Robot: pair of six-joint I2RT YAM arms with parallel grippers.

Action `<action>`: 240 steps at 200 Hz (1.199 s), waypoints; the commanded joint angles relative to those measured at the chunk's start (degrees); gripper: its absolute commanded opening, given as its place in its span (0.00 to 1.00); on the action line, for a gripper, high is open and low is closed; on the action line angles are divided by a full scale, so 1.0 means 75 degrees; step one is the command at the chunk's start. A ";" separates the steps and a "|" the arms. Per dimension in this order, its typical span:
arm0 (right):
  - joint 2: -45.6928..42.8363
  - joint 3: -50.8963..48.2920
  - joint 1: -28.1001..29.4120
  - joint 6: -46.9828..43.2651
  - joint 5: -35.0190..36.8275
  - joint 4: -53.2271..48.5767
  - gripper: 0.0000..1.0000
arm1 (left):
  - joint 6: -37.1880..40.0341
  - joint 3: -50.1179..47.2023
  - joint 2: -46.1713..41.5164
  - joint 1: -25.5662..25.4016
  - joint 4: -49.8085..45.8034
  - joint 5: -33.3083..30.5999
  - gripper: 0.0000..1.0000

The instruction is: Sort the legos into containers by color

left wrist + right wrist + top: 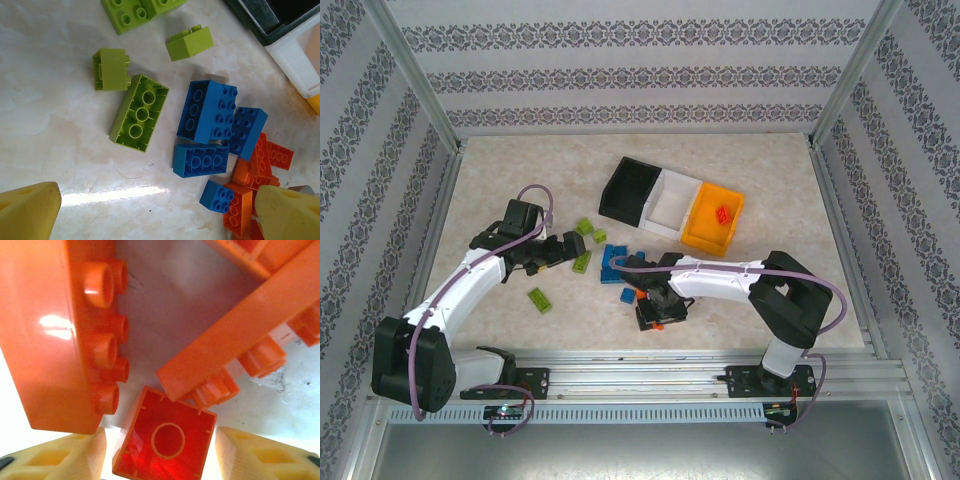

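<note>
The containers stand joined in a slanted row: black [635, 190], white [675, 203] and orange-yellow [713, 218], the last holding red legos [722, 215]. My left gripper [572, 248] [160, 215] is open over bare table, with lime legos [139, 112] and blue legos [207, 111] beyond its fingertips and a small blue one [218, 196] beside its right finger. My right gripper [658, 318] [161, 455] is down in the orange heap. A square orange lego [165, 440], hollow side up, sits between its fingers [65, 457], with a thin gap on the left side.
Two longer orange bricks [55, 335] [240, 325] crowd the right gripper's front. A single lime brick [539, 299] lies near the left arm. Patterned walls and metal posts ring the table [770, 170].
</note>
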 commanded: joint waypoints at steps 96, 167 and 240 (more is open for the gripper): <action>-0.0584 0.0121 0.0029 0.0223 0.0490 -0.0650 0.36 | -0.0002 -0.0074 -0.0045 -0.0063 0.0149 -0.0005 1.00; -0.2015 0.0485 -0.0760 0.0223 0.0574 -0.1374 0.35 | -0.0059 -0.0128 0.0128 -0.0062 0.0420 0.0119 1.00; -0.1547 0.2327 -0.3936 -0.1018 0.0147 -0.1613 0.35 | -0.0192 0.0064 0.0718 -0.0067 0.0829 0.0467 1.00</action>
